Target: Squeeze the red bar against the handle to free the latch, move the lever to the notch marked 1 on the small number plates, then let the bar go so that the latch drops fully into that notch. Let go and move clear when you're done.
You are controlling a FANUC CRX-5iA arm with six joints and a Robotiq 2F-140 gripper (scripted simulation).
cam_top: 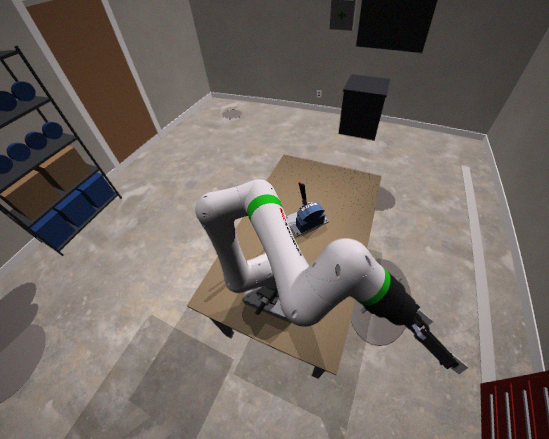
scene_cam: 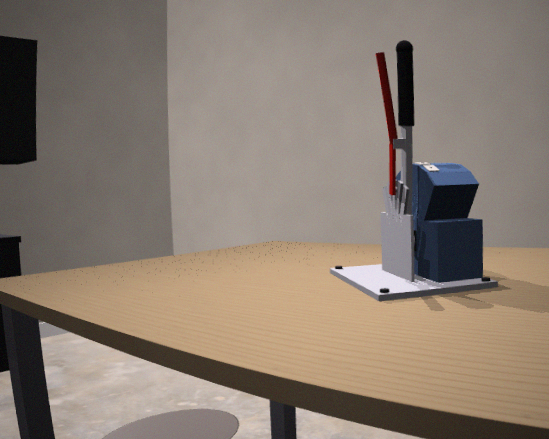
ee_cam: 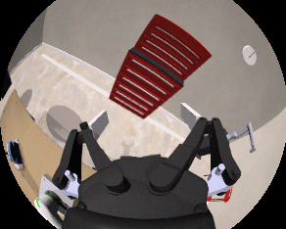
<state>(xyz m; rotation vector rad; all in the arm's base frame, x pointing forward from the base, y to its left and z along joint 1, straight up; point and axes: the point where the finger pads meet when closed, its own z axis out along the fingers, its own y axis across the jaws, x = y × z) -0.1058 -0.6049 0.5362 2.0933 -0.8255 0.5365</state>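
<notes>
Wooden counter [cam_top: 351, 179] carries the lever [cam_top: 302, 192] near its far end in the top view, while the pincer [cam_top: 438, 351] hangs off the near right corner, well apart, over the floor. From the exterior, the red bar [scene_cam: 387, 104] leans away from the black handle [scene_cam: 405, 84] above a blue housing [scene_cam: 448, 219]; its number plates are too small to read. At the wrist, the pincer [ee_cam: 146, 117] is spread wide and grasps nothing, facing a red rack [ee_cam: 161, 65].

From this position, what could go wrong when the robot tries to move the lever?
1. The open claw hangs past the table edge, pointing away from the lever; the long swing back might knock it.
2. The red bar stands very near the handle, so one finger may slip between them.
</notes>
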